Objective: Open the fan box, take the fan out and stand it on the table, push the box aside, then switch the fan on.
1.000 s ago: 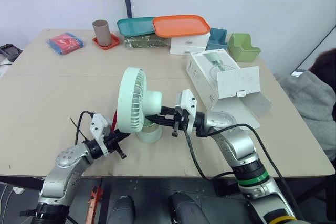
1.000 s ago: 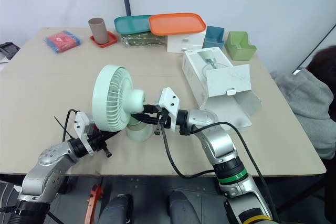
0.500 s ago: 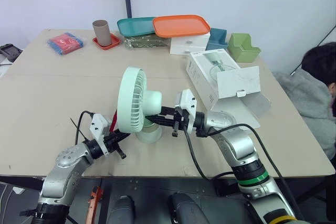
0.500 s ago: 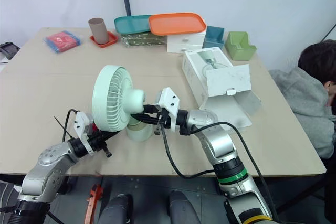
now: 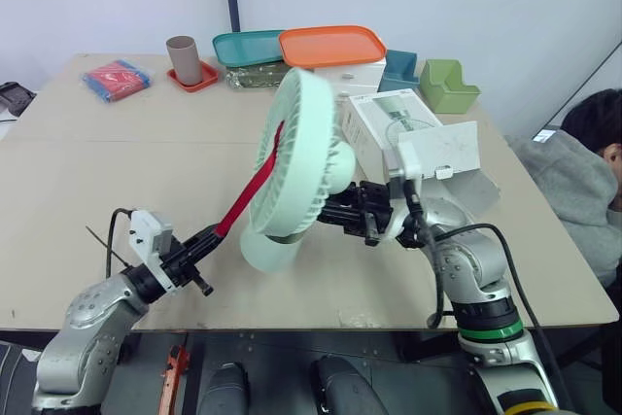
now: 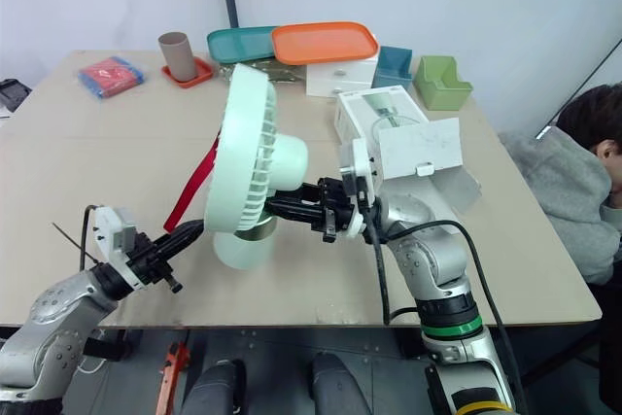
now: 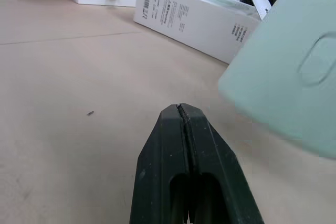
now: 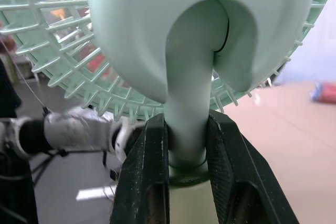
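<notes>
The pale green fan (image 5: pixel 296 157) hangs tilted above the table (image 5: pixel 87 172), its round base (image 5: pixel 267 250) off the surface. My right gripper (image 5: pixel 337 213) is shut on the fan's neck (image 8: pixel 186 124), one finger on each side. A red strap (image 5: pixel 251 190) runs straight from the fan's head down to my left gripper (image 5: pixel 204 240). In the left wrist view that gripper (image 7: pixel 181 109) is shut, with no strap showing between its fingers. The white fan box (image 5: pixel 389 128) lies behind the fan with its flap (image 5: pixel 442 151) open.
Along the back edge stand a brown cup (image 5: pixel 182 55), a teal tray (image 5: pixel 248 46), an orange tray (image 5: pixel 330 46), white drawers (image 5: pixel 340 80), a blue bin (image 5: pixel 400 67) and a green bin (image 5: pixel 449 85). A red-blue pack (image 5: pixel 119 78) lies back left. A person (image 5: pixel 588 177) sits at the right.
The fan has come up off the table, tipped over and moved right in my right gripper. My left gripper has drawn back to the left, and the red strap now stretches straight.
</notes>
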### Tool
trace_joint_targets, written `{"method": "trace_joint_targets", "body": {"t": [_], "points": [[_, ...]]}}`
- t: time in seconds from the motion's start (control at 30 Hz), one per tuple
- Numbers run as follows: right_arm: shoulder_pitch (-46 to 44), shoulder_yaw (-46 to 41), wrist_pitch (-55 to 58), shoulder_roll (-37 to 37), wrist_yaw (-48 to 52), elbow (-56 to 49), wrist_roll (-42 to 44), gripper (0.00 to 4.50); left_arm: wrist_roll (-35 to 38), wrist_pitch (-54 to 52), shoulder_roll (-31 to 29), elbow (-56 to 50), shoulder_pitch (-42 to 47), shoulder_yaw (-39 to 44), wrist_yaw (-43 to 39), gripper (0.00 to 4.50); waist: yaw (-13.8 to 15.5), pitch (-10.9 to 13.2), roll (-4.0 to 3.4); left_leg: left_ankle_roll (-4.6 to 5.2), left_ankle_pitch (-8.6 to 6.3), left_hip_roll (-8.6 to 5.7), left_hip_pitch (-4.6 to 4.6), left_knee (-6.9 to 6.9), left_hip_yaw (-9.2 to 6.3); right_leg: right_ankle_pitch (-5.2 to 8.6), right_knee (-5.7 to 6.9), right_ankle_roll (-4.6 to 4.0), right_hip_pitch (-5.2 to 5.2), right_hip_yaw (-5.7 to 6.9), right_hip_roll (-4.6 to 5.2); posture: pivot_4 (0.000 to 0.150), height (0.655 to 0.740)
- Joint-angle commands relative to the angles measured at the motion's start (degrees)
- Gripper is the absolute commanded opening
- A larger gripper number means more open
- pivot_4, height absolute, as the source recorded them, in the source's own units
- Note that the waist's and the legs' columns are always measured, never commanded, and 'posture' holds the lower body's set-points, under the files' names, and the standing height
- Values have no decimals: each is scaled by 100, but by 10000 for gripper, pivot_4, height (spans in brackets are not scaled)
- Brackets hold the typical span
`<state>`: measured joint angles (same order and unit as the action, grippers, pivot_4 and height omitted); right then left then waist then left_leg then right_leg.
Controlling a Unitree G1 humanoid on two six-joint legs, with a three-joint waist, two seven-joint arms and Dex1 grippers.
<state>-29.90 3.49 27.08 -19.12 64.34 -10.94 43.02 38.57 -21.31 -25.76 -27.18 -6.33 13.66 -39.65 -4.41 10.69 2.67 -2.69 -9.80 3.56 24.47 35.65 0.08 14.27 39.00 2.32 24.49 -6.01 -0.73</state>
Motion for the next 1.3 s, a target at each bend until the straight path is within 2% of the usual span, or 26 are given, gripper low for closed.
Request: {"method": "trace_joint_targets", "body": {"t": [0.03, 0.13, 0.23, 0.3, 0.33, 0.37, 0.43, 0.47, 0.5, 0.57, 0.67, 0.73, 0.83, 1.0, 1.03, 1.1, 1.27, 1.3], "points": [[-232, -221, -11, -42, 77, -238, 278, 3938, 140, 24, 25, -482, -173, 134, 202, 537, 0, 0, 0, 0, 0, 0, 0, 0, 0, 0, 0, 0, 0, 0, 0, 1500, 7400], [-268, -141, -81, -67, 72, -178, 125, 3938, 134, 73, 15, -545, -314, 134, 181, 537, 0, 0, 0, 0, 0, -1, -1, 0, 1, 1, 0, -2, 0, -1, 0, 1500, 7400], [-450, 166, -536, -29, -288, 307, -761, 3938, 126, 174, 21, -539, -474, 229, 170, 537, -5, 0, 0, 0, 0, 0, -1, -1, 1, 3, 0, -5, 2, -2, -1, 1500, 7400], [-742, 403, -817, 52, -733, 878, -1478, 3938, 104, 240, 34, -560, -554, 251, 186, 5600, -20, 0, 0, -1, 0, 1, -5, -2, 3, 2, 0, -8, 4, -2, -2, 1500, 7400], [-982, 453, -912, 204, -1089, 1214, -1773, 3938, 48, 318, 76, -611, -613, 221, 208, 6647, -17, 0, 0, -1, 0, 0, -7, -2, 4, 1, 0, -10, 2, -2, -2, 1500, 7400], [-1153, 453, -981, 312, -1298, 1459, -1927, 3938, -7, 369, 111, -637, -624, 170, 239, 12147, -14, 0, 0, 0, 0, 0, -7, -2, 3, 0, 0, -11, 3, -2, -2, 1500, 7400], [-1408, 511, -1150, 485, -1648, 1899, -2265, 3938, -315, 624, 241, -625, -585, 29, 377, 14939, -31, 1, -1, 0, 0, 0, -7, -2, 6, 0, 0, -11, 4, -5, -1, 1500, 7400], [-1487, 536, -1226, 531, -1738, 2080, -2385, 3938, -469, 737, 308, -602, -536, -41, 467, 21578, -35, 1, -1, -1, 0, 0, -6, -1, 11, -3, 0, -10, 8, -11, -1, 1500, 7400], [-1557, 538, -1272, 584, -1820, 2235, -2481, 3938, -588, 804, 376, -587, -487, -100, 576, 22583, -34, 1, -1, -1, 0, -1, 0, -1, 13, -7, 0, -10, 18, -14, -1, 1500, 7400], [-1688, 517, -1358, 689, -2004, 2492, -2621, 3938, -800, 872, 462, -620, -465, -253, 727, 27376, -12, 0, -1, -1, 1, -2, 18, -1, 12, -10, 0, -6, 36, -16, -1, 1500, 7400], [-1869, 522, -1569, 824, -2266, 2832, -2884, 3938, -1066, 967, 515, -750, -613, -494, 770, 38351, 5, 0, 0, -2, 0, -5, 43, -5, 7, -17, 0, 20, 55, -13, -2, 1500, 7400], [-2014, 492, -1643, 921, -2404, 3098, -3004, 3938, -1353, 1042, 600, -765, -602, -598, 1007, 43250, 5, 0, -1, -3, -2, -5, 60, -6, 7, -22, 0, 12, 70, -15, -2, 1500, 7400], [-2183, 498, -1798, 1051, -2596, 3460, -3164, 3938, -1749, 1151, 630, -706, -564, -691, 1263, 43250, -5, 0, -1, -2, -4, -5, 60, -9, 8, -23, 0, 4, 71, -16, -1, 1500, 7400], [-2315, 483, -1910, 1196, -2627, 3832, -3245, 3938, -1885, 1180, 688, -699, -539, -851, 1327, 43250, -5, 0, -1, 3, 2, -2, 55, -5, 4, -27, 1, 21, 70, -12, -6, 1500, 7400], [-2318, 503, -1925, 1222, -2592, 3869, -3243, 14018, -1904, 1177, 701, -714, -536, -896, 1330, 45000, -5, 0, -1, 3, 3, -2, 55, -2, 4, -29, 1, 23, 69, -12, -6, 1500, 7400], [-2292, 540, -1927, 1241, -2538, 3882, -3244, 20792, -1912, 1191, 733, -669, -491, -901, 1354, 45000, -10, 0, -1, 4, 4, -2, 55, 5, 7, -35, 1, 28, 67, -15, -5, 1500, 7400], [-2183, 407, -1727, 1168, -2284, 3464, -3014, 41702, -1972, 1276, 762, -513, -401, -960, 1361, 45000, -8, 0, -1, 12, 10, -2, 53, 7, 8, -45, 1, 28, 67, -15, -6, 1500, 7400], [-2109, 386, -1647, 1089, -2188, 3249, -2947, 43080, -1991, 1298, 774, -477, -384, -974, 1357, 45000, -9, 0, -1, 12, 10, -2, 53, 7, 8, -45, 1, 28, 67, -15, -6, 1500, 7400]]}}
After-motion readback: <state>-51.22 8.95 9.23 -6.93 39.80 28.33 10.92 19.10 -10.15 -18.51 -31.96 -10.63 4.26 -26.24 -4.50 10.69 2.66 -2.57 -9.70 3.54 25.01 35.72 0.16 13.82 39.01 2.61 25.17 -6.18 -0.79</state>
